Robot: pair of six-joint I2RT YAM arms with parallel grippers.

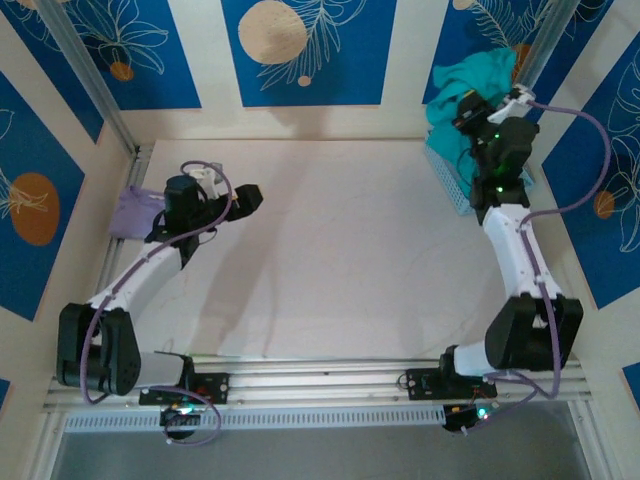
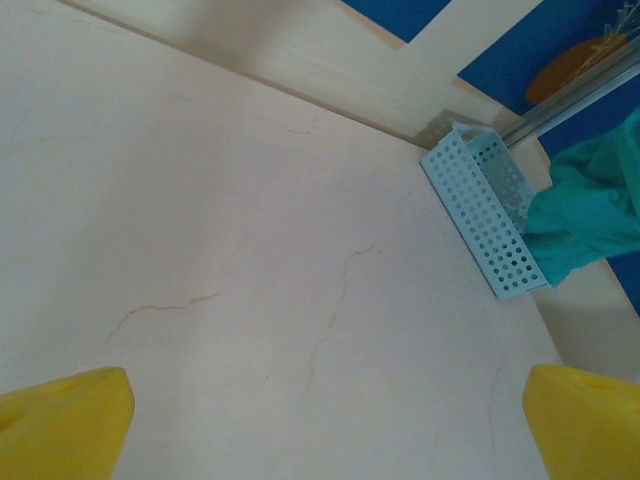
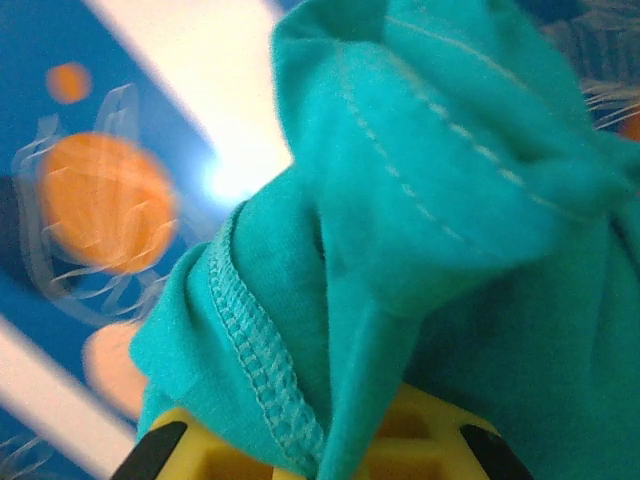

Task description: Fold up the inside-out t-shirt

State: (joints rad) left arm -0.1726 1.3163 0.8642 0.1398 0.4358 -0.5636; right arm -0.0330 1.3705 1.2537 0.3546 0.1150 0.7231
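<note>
You're just past the start. The inside-out t-shirt (image 1: 468,80) is bunched in a heap at the far R corner, hanging over the pale blue perforated basket (image 2: 482,215). None of it is on the table (image 1: 340,260) yet.

R gripper (image 1: 470,108) is clenched on a wad of the teal cloth. On the wrist cam, seam stitching drapes over its yellow fingers (image 3: 425,440). L gripper (image 1: 248,197) is spread wide w/ nothing in it, hovering over bare tabletop on the L side.

Done: the grab only, I'd say. Left: lift shirt out, lay flat mid-table, then every fold.

Watch the basket wall, where the hem could snag, and the metal post (image 1: 545,40) close by that corner. The lavender garment (image 1: 135,210) sits at the L edge beside the L arm, well apart. Not your target.
</note>
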